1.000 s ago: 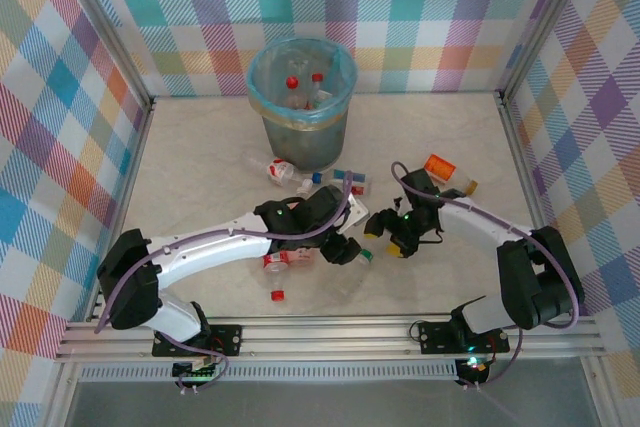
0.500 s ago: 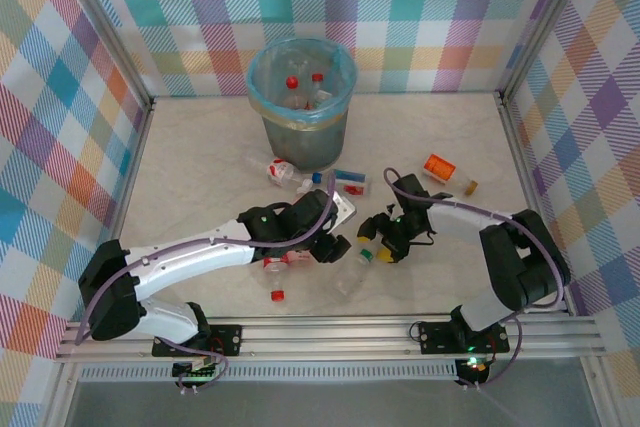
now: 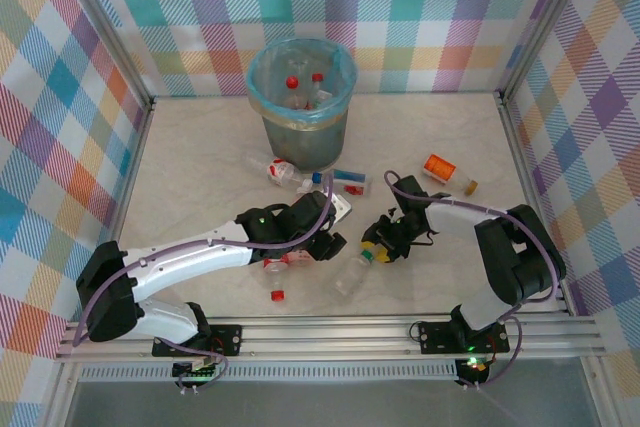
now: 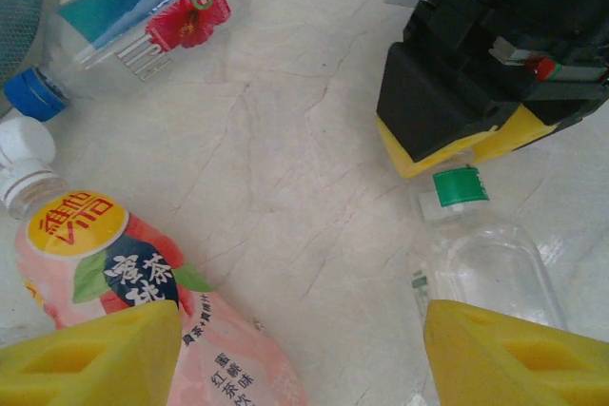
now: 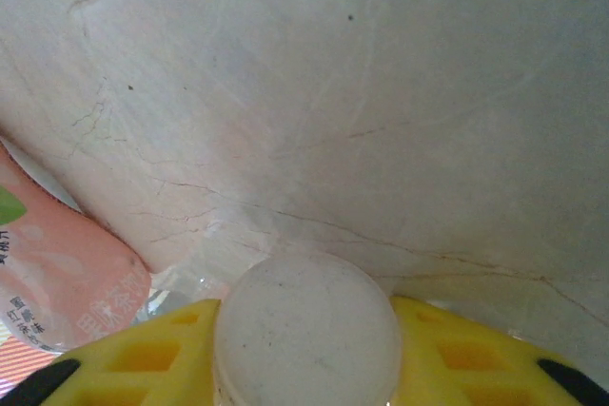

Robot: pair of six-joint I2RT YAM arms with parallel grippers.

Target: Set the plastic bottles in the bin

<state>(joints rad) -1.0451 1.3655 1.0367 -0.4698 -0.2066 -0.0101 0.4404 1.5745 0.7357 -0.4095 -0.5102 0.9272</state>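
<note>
**Two claws close together, the bin waiting at the back**

The worktop [image 3: 200,177] is pale marbled stone, with bright checked walls on three sides. The bin [image 3: 302,125] stands near the far edge, a bit left of the middle. Its blue bag is folded over the rim, so the mouth is held wide open. I can see red-capped bottles [image 3: 292,81] lying inside it.

My right claw [image 3: 378,249] is low, near the middle of the worktop. In its own camera the yellow pads [image 5: 457,349] sit tight on both sides of a round white cap [image 5: 304,330]. So I think it is closed on the top of the clear bottle with the green band [image 4: 481,268], which lies on its side. The cap is the hard, thin part, so it is a good place to hold.

My left claw [image 4: 303,354] is wide open and holds nothing. The pink tea bottle [image 4: 114,301] lies by one pad and the clear bottle by the other.

The two claws are just beside each other, so I think they could bump. A red-label bottle [image 3: 281,170] and a blue-label bottle [image 3: 347,181] lie at the foot of the bin, between the claws and it. I would carry high over them. The orange bottle [image 3: 445,171], nearer the right edge, has bare worktop around it. A bottle's red cap [image 3: 278,295] lies close to the near edge.
</note>
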